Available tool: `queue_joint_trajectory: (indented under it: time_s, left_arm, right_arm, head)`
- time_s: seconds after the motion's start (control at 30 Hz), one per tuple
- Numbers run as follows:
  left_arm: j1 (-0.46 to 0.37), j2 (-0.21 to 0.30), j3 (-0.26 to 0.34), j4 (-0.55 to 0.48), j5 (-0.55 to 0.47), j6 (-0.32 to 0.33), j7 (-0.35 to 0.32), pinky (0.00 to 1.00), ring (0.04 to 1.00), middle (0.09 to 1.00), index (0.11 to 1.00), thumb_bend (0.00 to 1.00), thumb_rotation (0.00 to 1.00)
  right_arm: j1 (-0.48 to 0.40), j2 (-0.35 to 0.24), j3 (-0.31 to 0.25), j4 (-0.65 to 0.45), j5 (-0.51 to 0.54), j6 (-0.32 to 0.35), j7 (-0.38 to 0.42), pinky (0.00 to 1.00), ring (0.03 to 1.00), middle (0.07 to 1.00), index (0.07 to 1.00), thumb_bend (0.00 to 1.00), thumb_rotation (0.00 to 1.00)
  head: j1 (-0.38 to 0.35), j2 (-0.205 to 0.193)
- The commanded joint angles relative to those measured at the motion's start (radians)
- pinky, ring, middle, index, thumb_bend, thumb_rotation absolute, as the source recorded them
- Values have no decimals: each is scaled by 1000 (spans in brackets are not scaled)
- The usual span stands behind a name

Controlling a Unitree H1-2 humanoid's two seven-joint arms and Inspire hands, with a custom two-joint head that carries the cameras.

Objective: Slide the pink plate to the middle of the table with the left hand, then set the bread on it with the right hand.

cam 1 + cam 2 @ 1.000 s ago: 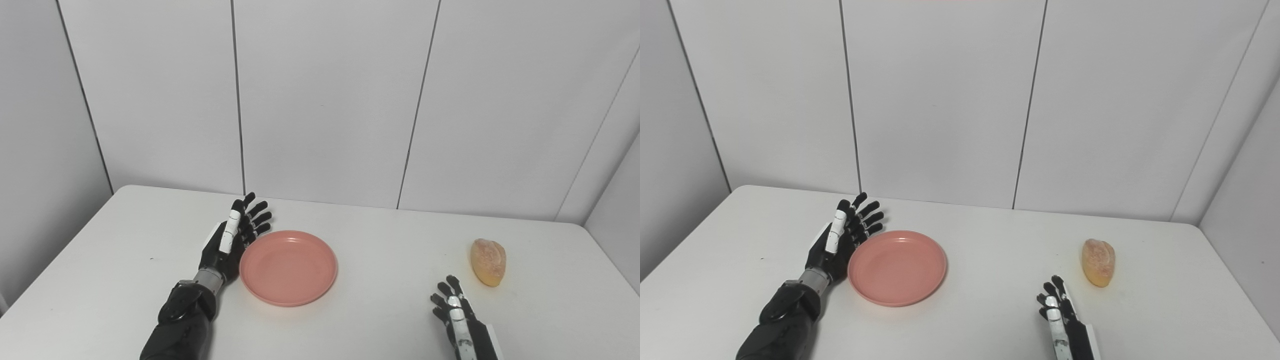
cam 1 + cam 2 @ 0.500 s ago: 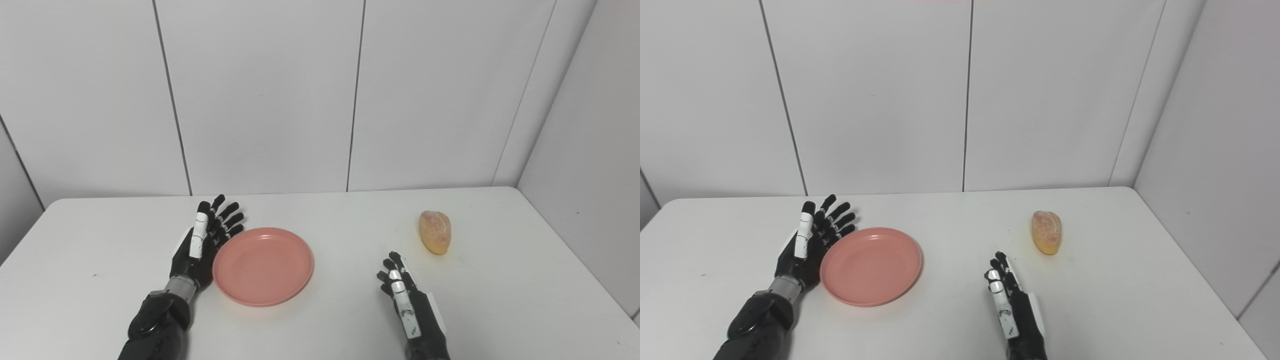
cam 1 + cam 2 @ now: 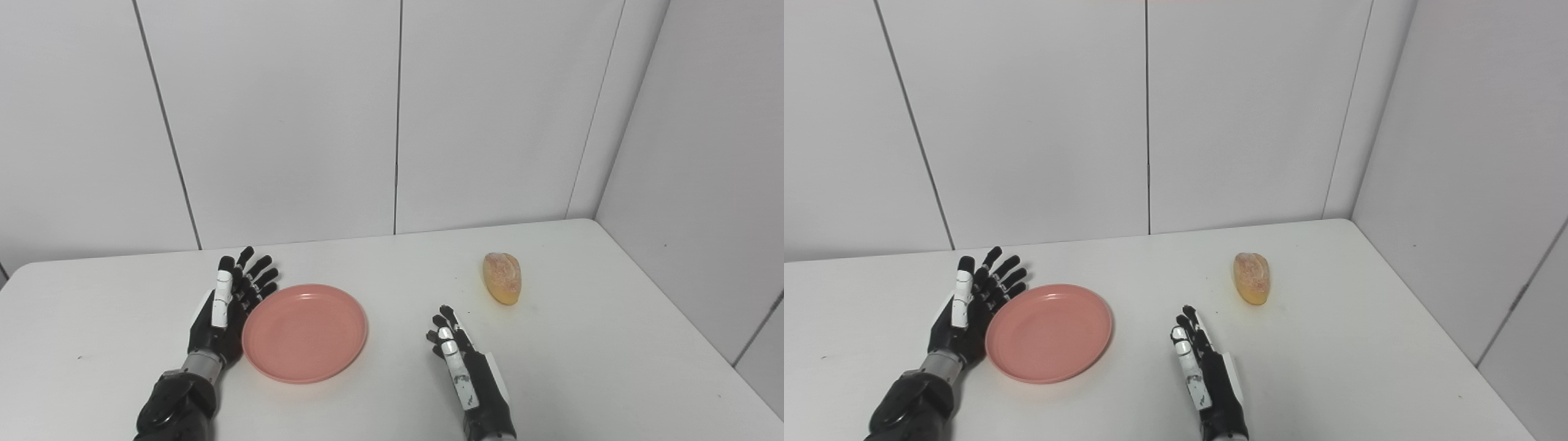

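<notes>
The left hand (image 3: 223, 306), fingers spread and holding nothing, rests against the pink plate (image 3: 305, 331) near the tabletop (image 3: 582, 367) middle. The right hand (image 3: 456, 358), empty, must next reach the bread (image 3: 502, 278) lying just beyond it.

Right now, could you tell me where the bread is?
The bread lies on the white table toward its far right side, apart from the pink plate, just beyond the open right robot hand.
</notes>
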Motion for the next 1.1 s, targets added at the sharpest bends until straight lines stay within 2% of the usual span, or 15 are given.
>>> queue_joint_trajectory:
  time_s: [0.0,0.23,0.27,0.33,0.37,0.47,0.67,0.8,0.93,1.07]
  left_arm:
    - [24,-33,-1,20,-5,-4,-14,907,905,933,1000,901,925]
    - [21,-35,2,34,-12,-9,-22,907,902,935,988,893,918]
    - [20,-35,3,37,-13,-11,-24,908,908,937,985,893,917]
    - [19,-34,7,44,-16,-13,-27,911,913,939,983,888,914]
    - [18,-32,7,47,-14,-14,-27,917,916,940,991,883,920]
    - [15,-27,7,57,-9,-20,-26,929,916,938,999,880,927]
    - [4,-14,14,87,-12,-34,-32,954,910,936,1000,883,924]
    - [-4,-9,19,106,-11,-41,-35,955,908,932,999,878,924]
    - [-11,-8,18,125,-4,-55,-36,948,904,926,996,883,925]
    - [-18,-8,22,142,-7,-67,-37,948,902,928,997,883,925]
  right_arm:
    - [-17,19,21,-1,-6,27,13,892,878,930,958,604,965]
    - [-15,20,18,6,-26,25,3,882,870,921,977,608,947]
    - [-15,20,18,6,-33,25,0,887,890,942,978,619,948]
    - [-16,18,22,12,-70,13,-19,894,936,978,972,634,944]
    - [-16,10,33,12,-119,9,-38,946,973,993,969,676,946]
    - [-18,5,47,10,-188,-3,-70,984,994,999,975,736,921]
    - [-33,27,43,-4,-211,-35,-109,881,934,1000,1000,834,769]
    - [-51,38,43,-13,-260,-59,-160,870,933,1000,1000,853,698]
    - [-83,33,46,-28,-322,-45,-191,862,938,1000,1000,858,694]
    - [-131,29,32,-38,-361,-32,-216,901,969,1000,1000,873,698]
  head:
    - [0,1]
    - [-12,-9]
    - [-12,-9]
    - [-14,-14]
    - [-15,-19]
    - [-18,-25]
    - [-28,-39]
    - [-29,-45]
    - [-27,-56]
    - [-23,-62]
